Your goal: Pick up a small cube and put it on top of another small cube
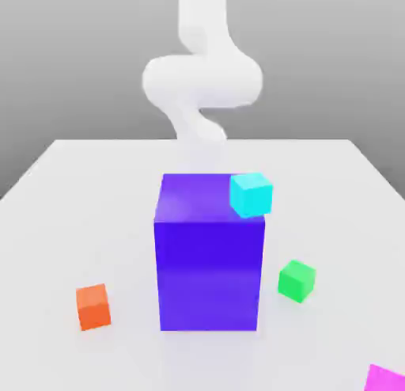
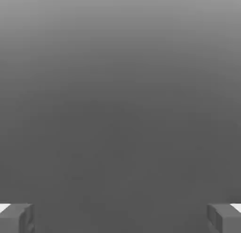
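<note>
The small magenta cube (image 1: 387,378) lies on the white table at the near corner on the exterior view's right, partly cut off by the picture's edge. The small green cube (image 1: 297,281) rests on the table farther back, just right of the big blue block (image 1: 210,263). My white arm (image 1: 202,81) rises behind the blue block, far from both cubes. In the hand view my gripper (image 2: 120,218) is open, its two grey fingertips (image 2: 16,218) wide apart with nothing between them, facing a plain grey background.
A cyan cube (image 1: 251,194) sits on the blue block's top, at its corner on the exterior view's right. An orange cube (image 1: 93,306) lies on the table (image 1: 71,207) to the block's left. The block stands tall in the table's middle.
</note>
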